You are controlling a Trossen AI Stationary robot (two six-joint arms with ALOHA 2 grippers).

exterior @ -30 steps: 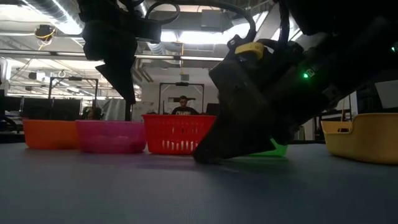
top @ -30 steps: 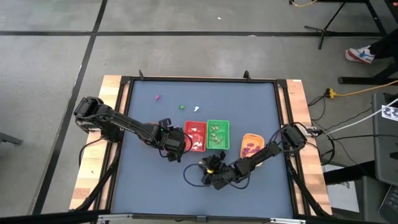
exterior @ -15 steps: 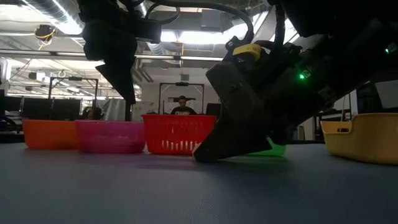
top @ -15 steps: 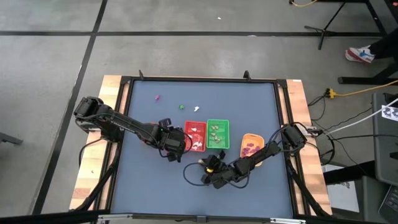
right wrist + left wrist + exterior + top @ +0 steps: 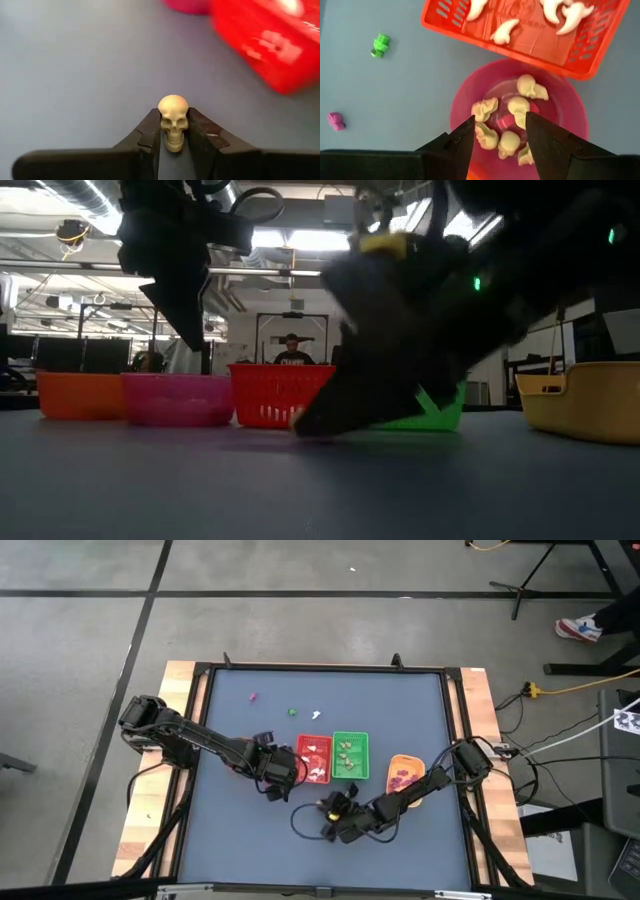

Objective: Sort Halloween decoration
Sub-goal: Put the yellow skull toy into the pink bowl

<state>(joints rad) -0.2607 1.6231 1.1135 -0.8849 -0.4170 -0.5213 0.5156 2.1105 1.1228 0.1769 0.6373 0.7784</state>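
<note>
Open mat (image 5: 240,830) lies at the near left and along the far edge, while the red basket (image 5: 314,759), green basket (image 5: 350,756) and orange tray (image 5: 404,771) crowd the middle.

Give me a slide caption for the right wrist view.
Right gripper pinches a cream skull trinket above the blue-grey table.

Two dark jointed arms, black cables looped alongside; right arm: yellow band, green indicator light.

Overhead, table-level, 2 wrist close-ups
</note>
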